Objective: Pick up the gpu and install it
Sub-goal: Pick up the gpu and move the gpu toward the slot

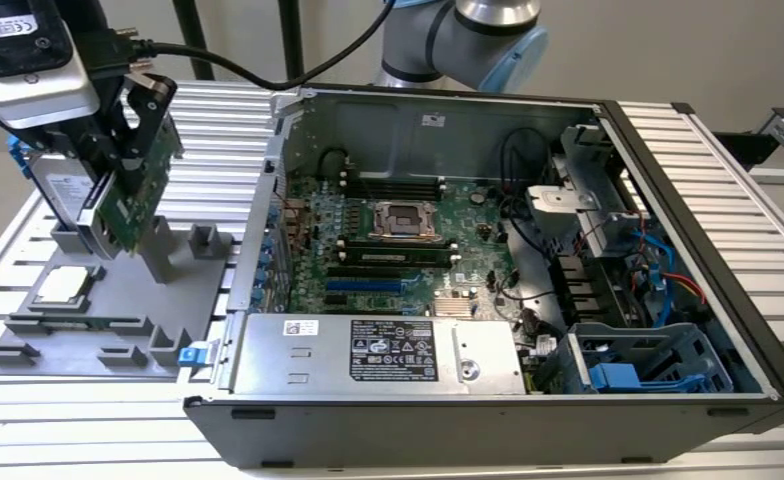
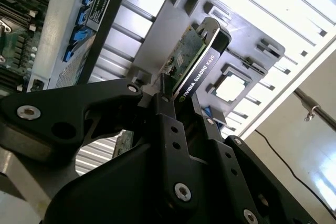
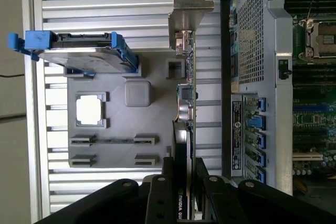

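While the gpu [image 2: 193, 51] is clamped edge-on between the narrowed jaws of the gripper [image 2: 187, 113], its far edge is seen beyond them near the grey holder [image 1: 199, 290]. If tilted in so slim a grip, it could be snagged there or knocked against the neighbouring hard drive [image 1: 61, 195].

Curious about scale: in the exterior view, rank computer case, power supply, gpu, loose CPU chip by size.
Largest to smallest:
1. computer case
2. power supply
3. gpu, seen at an angle and partly covered
4. CPU chip

gpu [image 2: 198, 67] — glossy black plastic shroud
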